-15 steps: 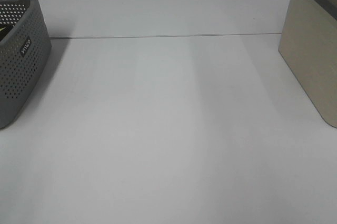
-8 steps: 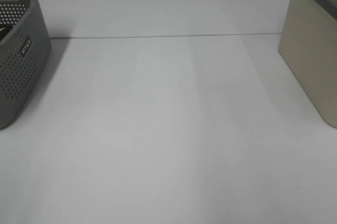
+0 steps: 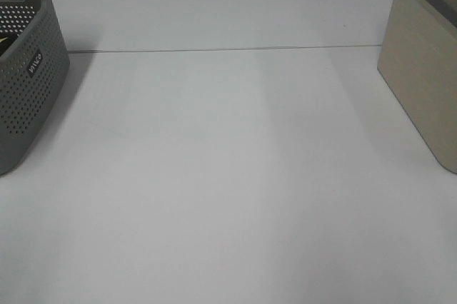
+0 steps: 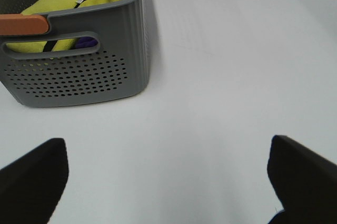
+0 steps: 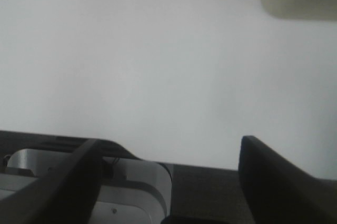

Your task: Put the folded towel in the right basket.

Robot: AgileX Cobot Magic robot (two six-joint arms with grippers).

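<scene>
Grey basket (image 3: 28, 68) label unreadable; left pincer (image 4: 168, 182) and right pincer (image 5: 168, 182) gape empty.

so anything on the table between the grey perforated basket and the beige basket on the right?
Nothing visible: the white table is bare between the grey perforated basket and the beige right-hand basket. No folded towel is identifiable; yellow and blue cloth shows in the grey one.
</scene>
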